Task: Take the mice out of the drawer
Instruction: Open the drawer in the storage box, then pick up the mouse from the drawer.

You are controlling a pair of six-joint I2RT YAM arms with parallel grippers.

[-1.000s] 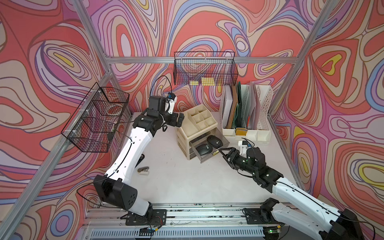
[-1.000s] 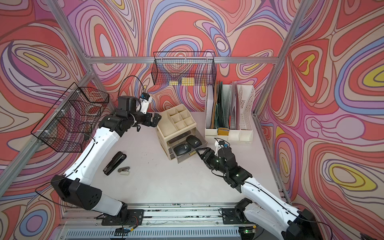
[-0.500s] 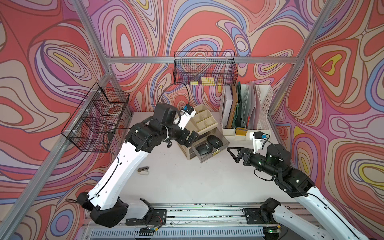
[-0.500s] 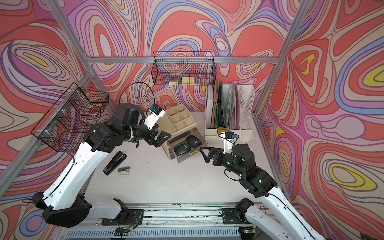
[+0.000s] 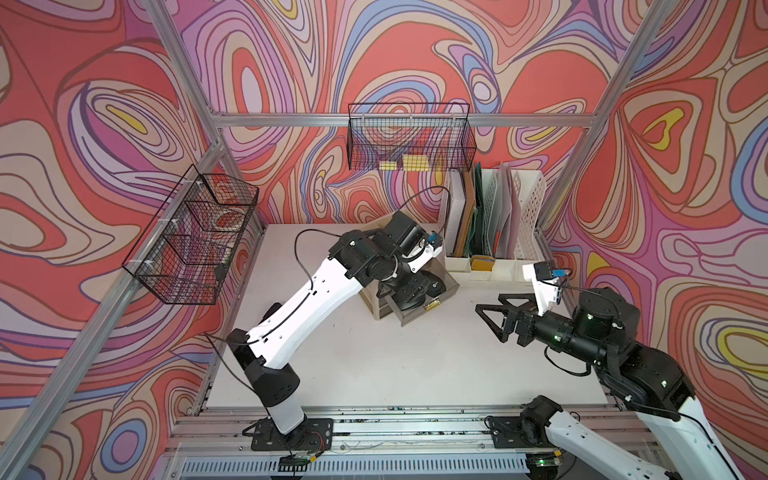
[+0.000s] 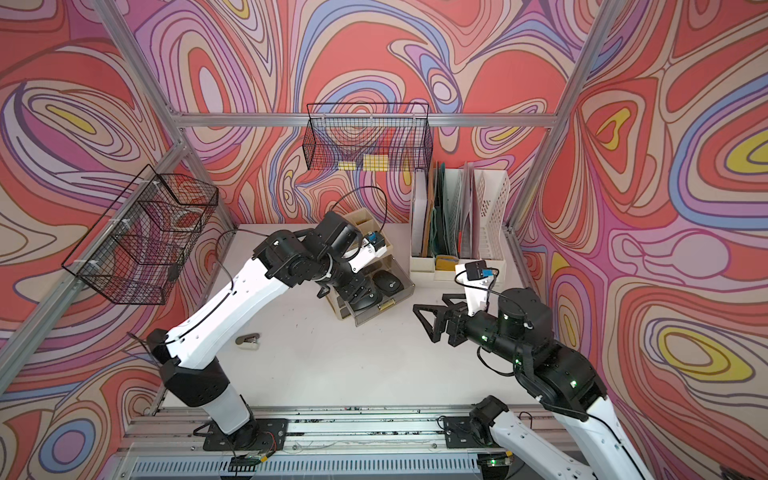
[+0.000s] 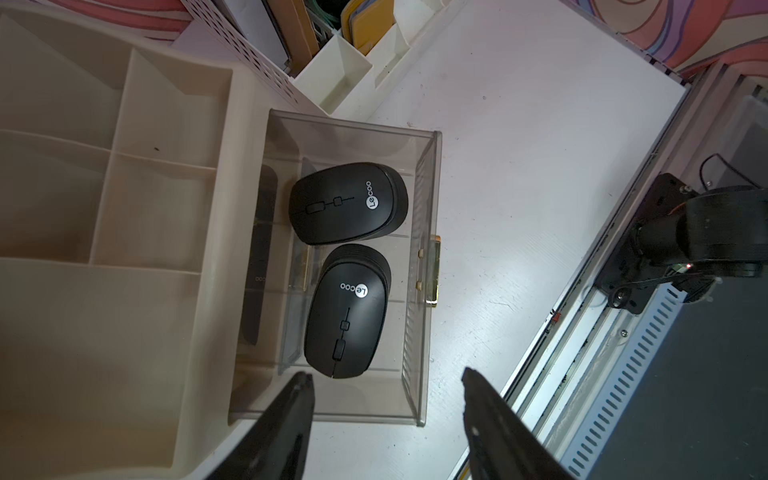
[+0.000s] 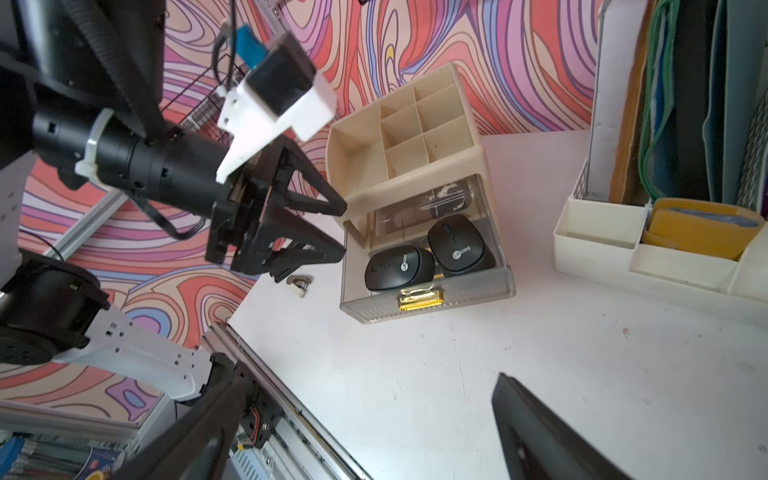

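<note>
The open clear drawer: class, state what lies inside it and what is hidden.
Inside the drawer lie two black Lecoo mice, one mouse beside the other mouse. Its rear runs under the beige organiser, so anything there is hidden.

the right mouse [image 7: 348,202] reads "lecoo" in white at its round logo. the left mouse [image 7: 347,316] beside it bears the same word.

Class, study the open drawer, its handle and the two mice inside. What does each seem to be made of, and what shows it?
Drawer: probably smoky translucent plastic; you can see through its ribbed front wall.
Handle: gold and shiny, with bright reflections; metal or metallised plastic, unclear which.
Mice: likely black matte plastic; smooth moulded shells with a dull sheen and a white printed logo.
</note>
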